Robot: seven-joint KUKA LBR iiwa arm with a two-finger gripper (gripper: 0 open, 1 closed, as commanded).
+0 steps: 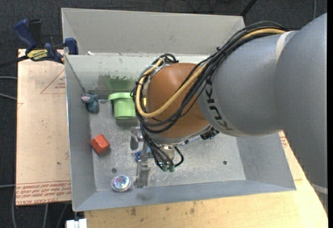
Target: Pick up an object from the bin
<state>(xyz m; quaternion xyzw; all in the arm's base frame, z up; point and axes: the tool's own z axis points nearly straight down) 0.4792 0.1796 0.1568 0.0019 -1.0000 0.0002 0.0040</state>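
The hand hangs low in the near part of the bin, below the arm's orange wrist cover, its tip close to the near wall. Whether it is apart or together cannot be told from this angle, and nothing can be seen gripped in it.

Nearest to it is a small shiny round disc, flat on the floor just beside the tip, toward the view's left and tight in by the near wall. It is round, so it has no long axis to line up with. What matters is the small sideways offset: the hand is beside the disc, not over it.

A red block lies further left and further from the near wall, apart from both hand and disc. A green cup lies on its side toward the far wall, at the edge of the wrist cover, with a small blue-grey piece to its left.

The disc looks like the likeliest pick. My guess is that a short shift left comes before closing, and that the wall right beside the disc could crowd the grasp.
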